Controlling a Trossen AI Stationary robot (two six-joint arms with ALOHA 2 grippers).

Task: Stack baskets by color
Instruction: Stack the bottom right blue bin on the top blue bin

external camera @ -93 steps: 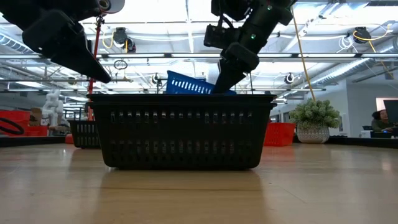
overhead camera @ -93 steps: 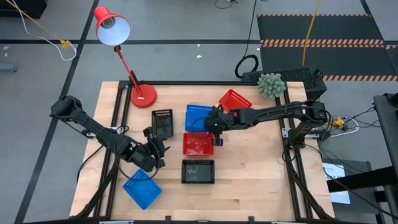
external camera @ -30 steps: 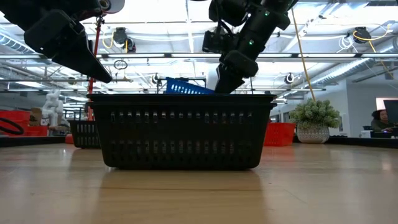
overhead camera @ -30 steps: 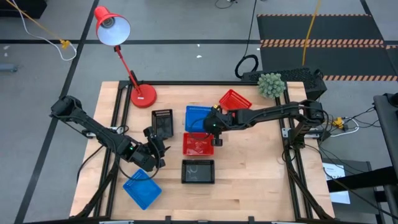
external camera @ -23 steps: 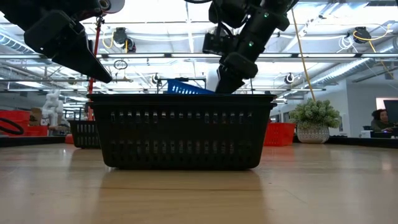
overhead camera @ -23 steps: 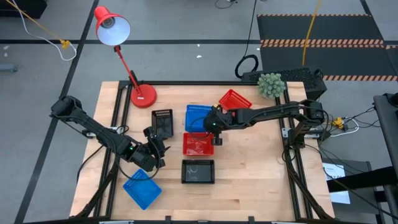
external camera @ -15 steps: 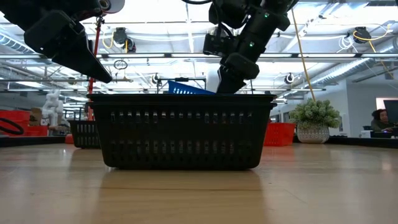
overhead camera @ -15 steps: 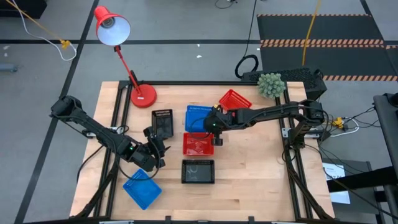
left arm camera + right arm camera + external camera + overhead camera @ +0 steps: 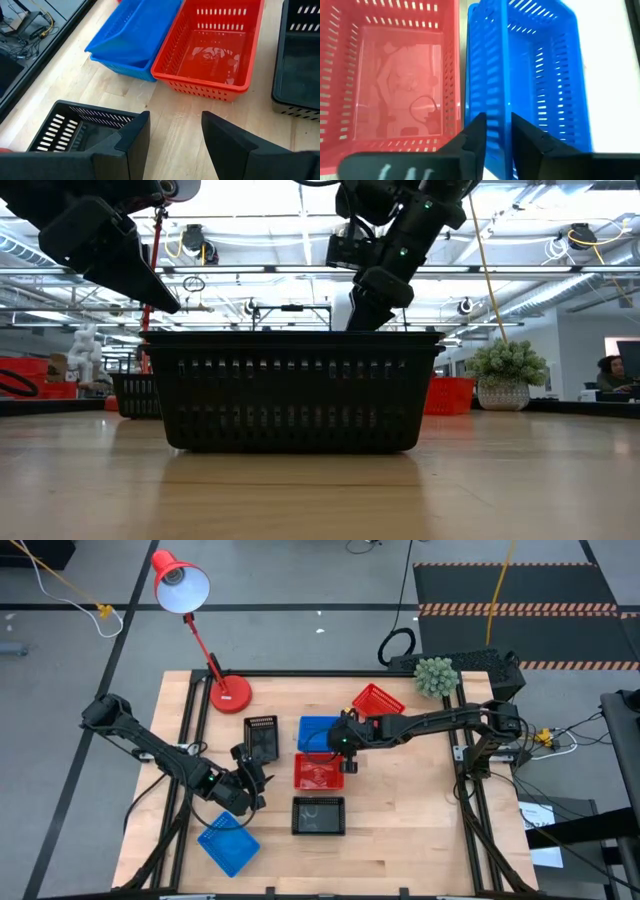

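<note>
A blue basket [image 9: 320, 733] [image 9: 535, 75] rests, a little tilted, in another blue basket in the middle of the table. Right beside it, on its near side, is a red basket [image 9: 318, 771] [image 9: 395, 75]. My right gripper [image 9: 343, 745] [image 9: 499, 132] hovers at the blue basket's right end, open, one finger on each side of its near long wall [image 9: 495, 100]. I cannot tell whether they touch it. My left gripper [image 9: 250, 783] [image 9: 175, 135] waits open above the bare table, left of the red basket and beside a black basket [image 9: 262, 737] [image 9: 75, 130].
Another black basket [image 9: 318, 815] [image 9: 295, 390] stands near the front edge. A second red basket [image 9: 378, 700] lies askew at the far right, and a third blue basket [image 9: 228, 843] at the near left corner. A red desk lamp [image 9: 230, 692] and a potted plant [image 9: 435, 675] stand at the far edge.
The blue basket hung tilted at my right gripper, one long side raised above the black basket's rim in the low view. It has come down and now rests, still a little tilted, in another blue basket beside the red basket. Neither arm has moved from its place.
</note>
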